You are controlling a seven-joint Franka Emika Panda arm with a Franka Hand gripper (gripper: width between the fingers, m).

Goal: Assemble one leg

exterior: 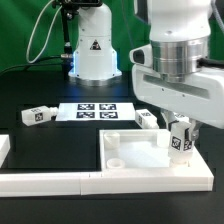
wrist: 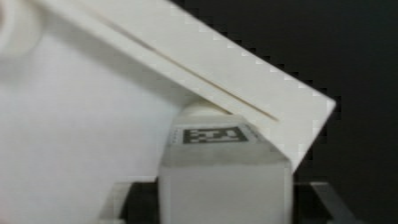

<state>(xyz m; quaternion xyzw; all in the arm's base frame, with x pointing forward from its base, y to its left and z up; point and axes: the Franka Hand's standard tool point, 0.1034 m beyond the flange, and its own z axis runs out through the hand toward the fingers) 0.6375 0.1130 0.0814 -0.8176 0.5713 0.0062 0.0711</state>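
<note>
My gripper (exterior: 180, 135) is shut on a leg (exterior: 181, 142), a stubby white peg with a black-and-white tag. I hold it upright over the near corner of the big white square panel (exterior: 150, 160), on the exterior view's right. In the wrist view the leg (wrist: 222, 165) fills the gap between my dark fingers (wrist: 317, 200), with its tag end towards the panel's raised corner rim (wrist: 267, 100). Whether the leg touches the panel I cannot tell. My gripper (wrist: 224, 205) shows only at the picture's edge.
Three more legs lie on the black table, one on the exterior view's left (exterior: 38, 115) and two just behind the panel (exterior: 147, 118). The marker board (exterior: 95, 110) lies in the middle. The white L-shaped border bar (exterior: 50, 182) runs along the front. The arm's base (exterior: 95, 55) stands behind.
</note>
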